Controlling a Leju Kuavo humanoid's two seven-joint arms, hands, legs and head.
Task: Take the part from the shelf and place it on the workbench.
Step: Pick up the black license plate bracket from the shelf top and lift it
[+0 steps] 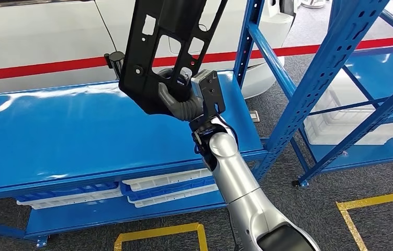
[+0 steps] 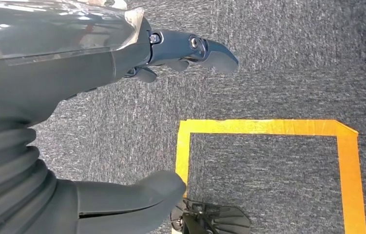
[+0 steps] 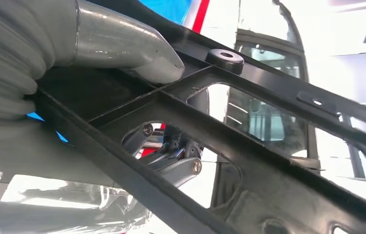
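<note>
A large black plastic part (image 1: 168,47), a flat frame with several cut-out openings, hangs upright above the blue bench top (image 1: 79,136). My right hand (image 1: 181,97) grips it at its lower edge, the thumb on one face and the fingers behind the other. Close up in the right wrist view, the thumb (image 3: 122,48) presses on a black rib of the part (image 3: 268,146) and the fingers (image 3: 171,153) show through a cut-out. My left hand (image 2: 98,117) hangs over grey carpet, its thumb and fingers apart with nothing between them.
A blue steel rack (image 1: 340,68) stands to the right with white trays (image 1: 340,125) on its low shelf. More white trays (image 1: 168,185) lie on the level under the bench top. A white vehicle body with a red stripe (image 1: 37,68) stands behind. Yellow tape (image 1: 372,201) marks the carpet.
</note>
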